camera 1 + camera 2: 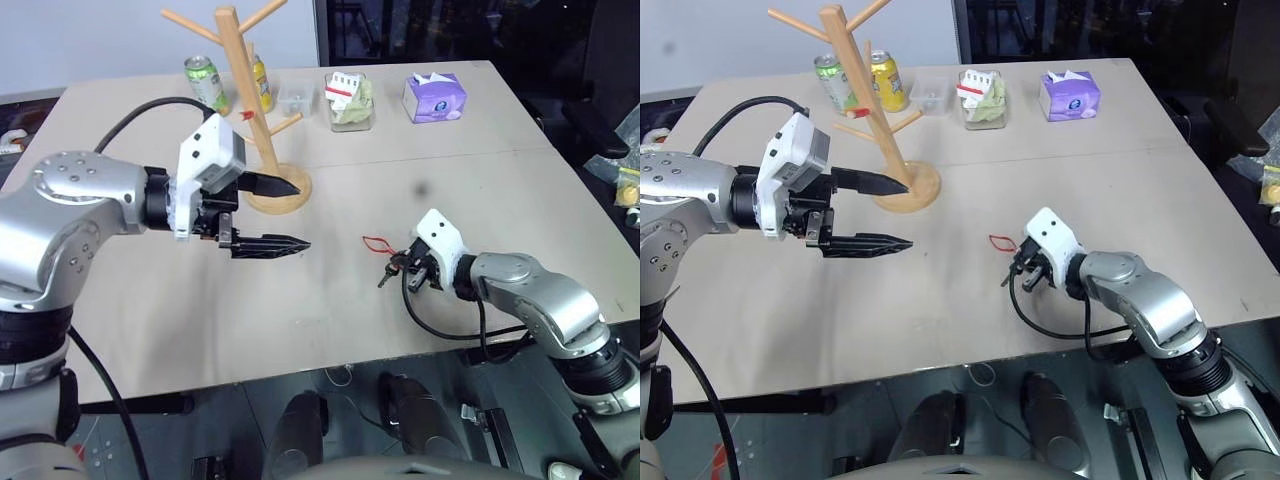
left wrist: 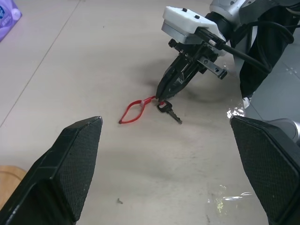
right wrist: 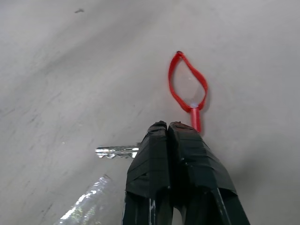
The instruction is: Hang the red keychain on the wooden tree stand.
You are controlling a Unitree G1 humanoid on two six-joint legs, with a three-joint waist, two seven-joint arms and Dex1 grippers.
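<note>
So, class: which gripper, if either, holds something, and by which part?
The right gripper is shut on the red keychain where cord meets key; the left gripper is open and holds nothing.

The red keychain (image 3: 187, 89), a thin cord loop with a small metal key, lay flat on the bench (image 1: 480, 190), well apart from the wooden tree stand (image 1: 250, 110). That stand stood upright on its round disc base, pegs angled upward.

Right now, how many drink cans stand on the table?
2. A green can and a yellow can stand at the table's far edge, on either side of the wooden tree stand, partly hidden by it.
</note>
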